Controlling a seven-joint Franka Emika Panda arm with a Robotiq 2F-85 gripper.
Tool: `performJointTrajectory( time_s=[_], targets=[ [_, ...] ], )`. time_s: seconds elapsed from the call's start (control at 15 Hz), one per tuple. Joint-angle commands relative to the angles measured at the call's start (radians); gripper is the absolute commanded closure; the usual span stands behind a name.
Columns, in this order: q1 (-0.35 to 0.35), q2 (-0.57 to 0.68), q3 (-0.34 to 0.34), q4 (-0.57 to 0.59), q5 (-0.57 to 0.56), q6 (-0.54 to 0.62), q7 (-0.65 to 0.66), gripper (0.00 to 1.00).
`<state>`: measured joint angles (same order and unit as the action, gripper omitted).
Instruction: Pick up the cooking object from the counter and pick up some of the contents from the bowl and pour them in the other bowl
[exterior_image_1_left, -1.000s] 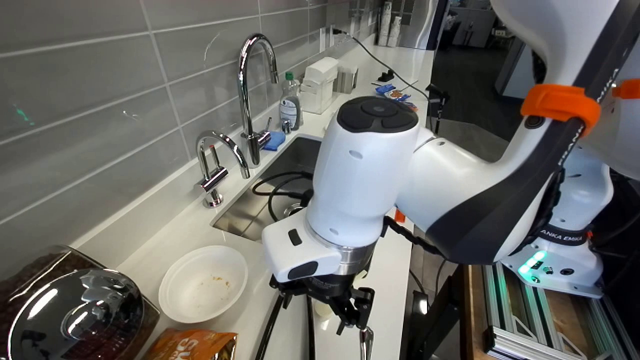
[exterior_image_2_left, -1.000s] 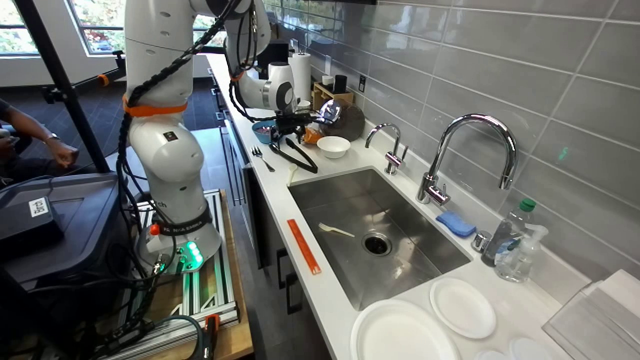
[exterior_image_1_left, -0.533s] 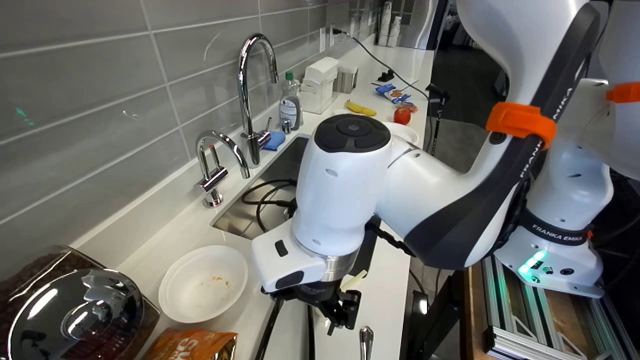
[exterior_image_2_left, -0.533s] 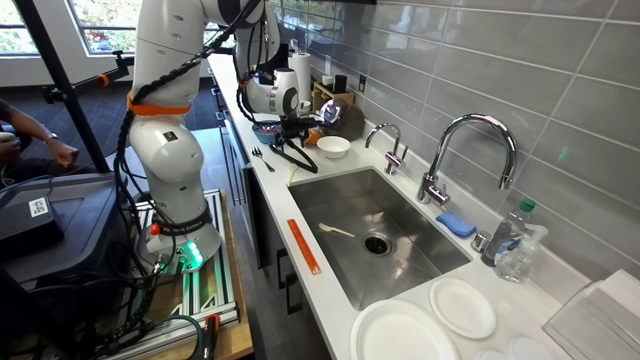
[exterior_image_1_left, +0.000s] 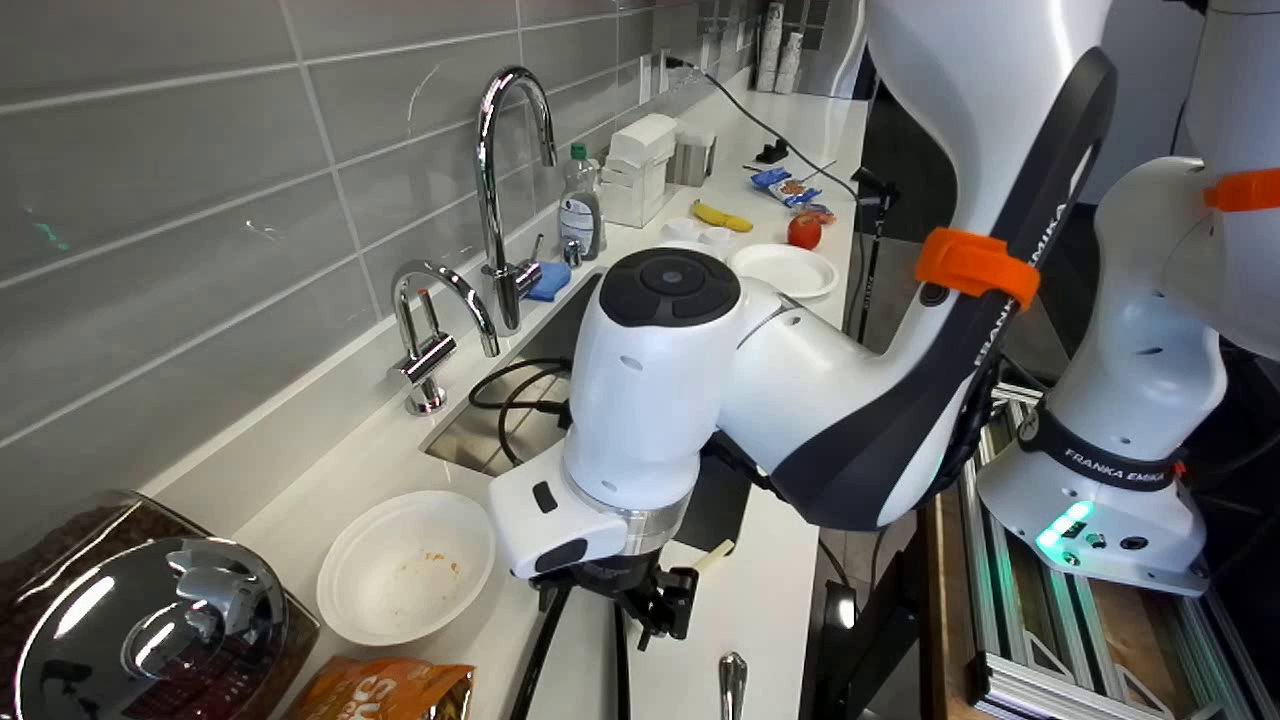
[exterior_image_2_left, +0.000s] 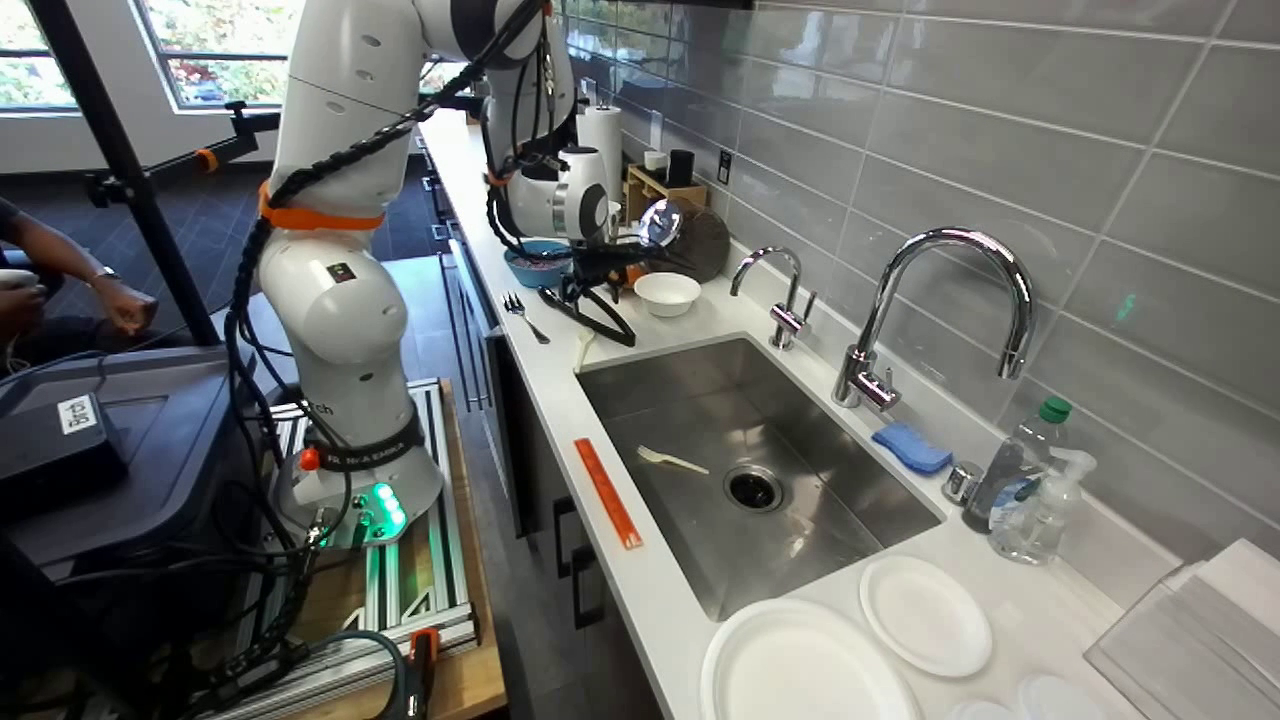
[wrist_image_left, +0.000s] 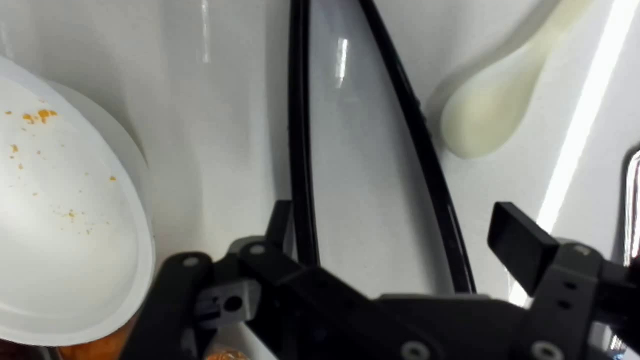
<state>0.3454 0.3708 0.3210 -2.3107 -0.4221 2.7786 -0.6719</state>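
While the filled blue bowl (exterior_image_2_left: 534, 276) sits at left in an exterior view, the spread claw (wrist_image_left: 395, 230) hangs over the black tongs (wrist_image_left: 299, 130), which lie ungripped on the counter (wrist_image_left: 225, 150). Right of them there, the white bowl (exterior_image_2_left: 667, 298) shows only orange crumbs (wrist_image_left: 44, 115); grasping, scooping and pouring all seem undone.
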Motion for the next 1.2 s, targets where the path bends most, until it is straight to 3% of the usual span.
performJointTrajectory(
  time_s=[0.0, 1.13],
  targets=[
    [0.010, 0.031, -0.021, 0.022, -0.049, 0.009, 0.020, 0.00],
    [0.025, 0.099, -0.030, 0.060, -0.068, 0.019, 0.032, 0.00]
  ],
)
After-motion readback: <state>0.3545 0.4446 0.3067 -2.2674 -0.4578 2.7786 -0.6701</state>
